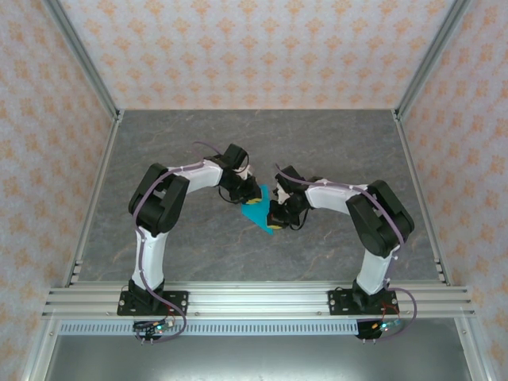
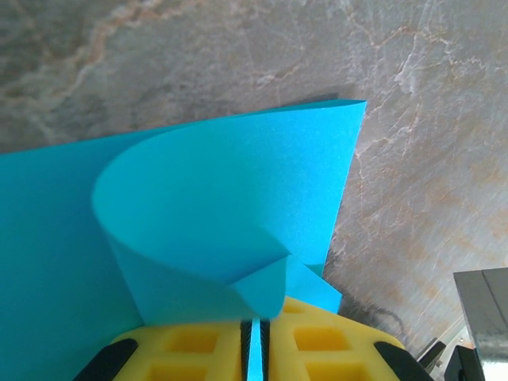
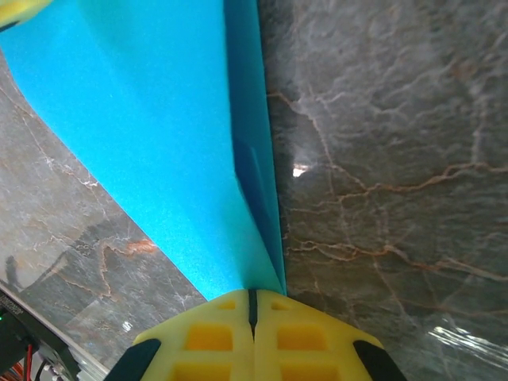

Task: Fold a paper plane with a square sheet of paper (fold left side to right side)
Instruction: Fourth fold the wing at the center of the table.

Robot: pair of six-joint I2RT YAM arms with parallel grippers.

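We find the bright cyan-blue sheet of thin paper [image 1: 258, 211] partly folded at the centre of the grey marbled surface [image 1: 198, 262], between both arms. The left fingers [image 2: 230, 341] are still slightly open at its curled-over flap. The right fingers [image 3: 238, 321] are pressed together on its creased point.

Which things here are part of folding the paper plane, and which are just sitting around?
Part of the job:
- blue paper sheet, partly curled over
- left hand, about to pinch the sheet
- right hand, pinching the sheet

Just there:
- grey marble table
- patterned walls
- metal frame rail
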